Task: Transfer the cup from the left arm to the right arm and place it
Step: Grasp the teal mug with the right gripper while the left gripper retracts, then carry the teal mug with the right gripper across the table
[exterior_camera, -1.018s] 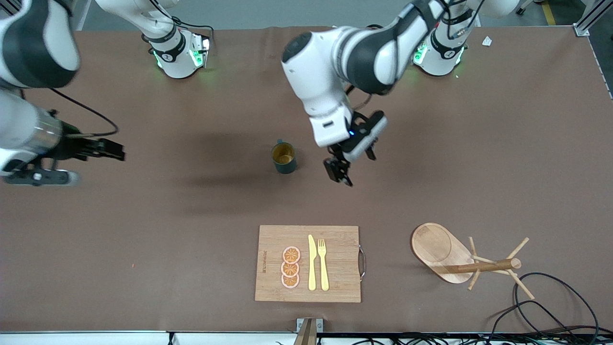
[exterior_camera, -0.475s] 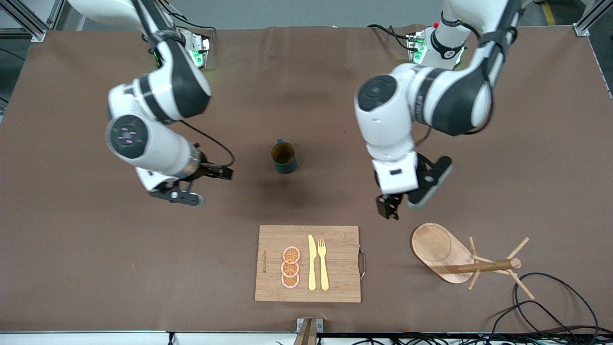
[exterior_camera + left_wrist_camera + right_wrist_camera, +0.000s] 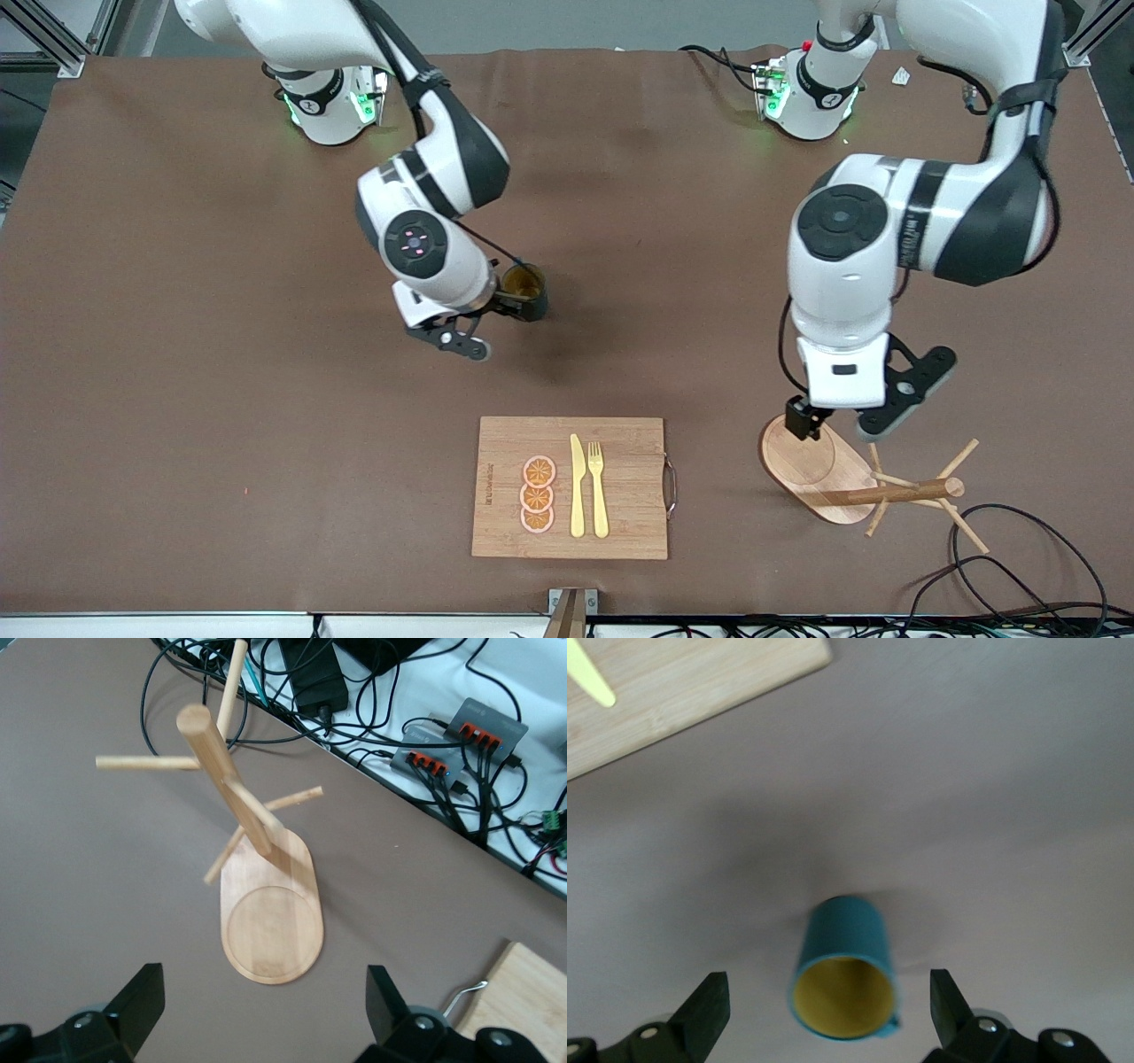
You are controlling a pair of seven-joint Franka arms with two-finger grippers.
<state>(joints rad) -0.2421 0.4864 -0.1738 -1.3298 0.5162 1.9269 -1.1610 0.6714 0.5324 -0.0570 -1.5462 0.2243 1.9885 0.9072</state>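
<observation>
Two Franka arms over a brown tabletop (image 3: pixel 177 399).

Front view: small dark teal cylindrical cup w/ tan-yellow inside (image 3: pixel 523 288) stands upright on the tabletop, about mid-table, farther from the camera than the rectangular bamboo cutting board (image 3: pixel 620 478). Right end effector (image 3: pixel 509 306) hangs above the cup; fingers mostly hidden by the wrist here. Left end effector (image 3: pixel 804 424) hangs over the rim of the oval wooden base of the mug tree (image 3: pixel 811 461), toward the left arm's end of the tabletop. On the board: three orange slices (image 3: pixel 537 494), a yellow plastic knife (image 3: pixel 577 487), a yellow plastic fork (image 3: pixel 598 487). Black cables (image 3: pixel 1019 567) lie by the tabletop's near edge.

Left wrist view: left end effector (image 3: pixel 266 1010) spread wide, nothing in it; both black fingers (image 3: pixel 137 997) clear of everything. Below it the light wooden mug tree w/ pegs (image 3: pixel 266 904); board corner w/ metal handle (image 3: pixel 523 992) at the frame edge.

Right wrist view: right end effector (image 3: pixel 824 1010) wide open, fingers (image 3: pixel 709 1001) still above the cup (image 3: pixel 843 966), apart from its walls, no grip. Cup mouth faces the camera, small handle toward one finger. Board corner (image 3: pixel 682 691) and a bit of yellow cutlery (image 3: pixel 589 678) visible, well apart from the cup.
</observation>
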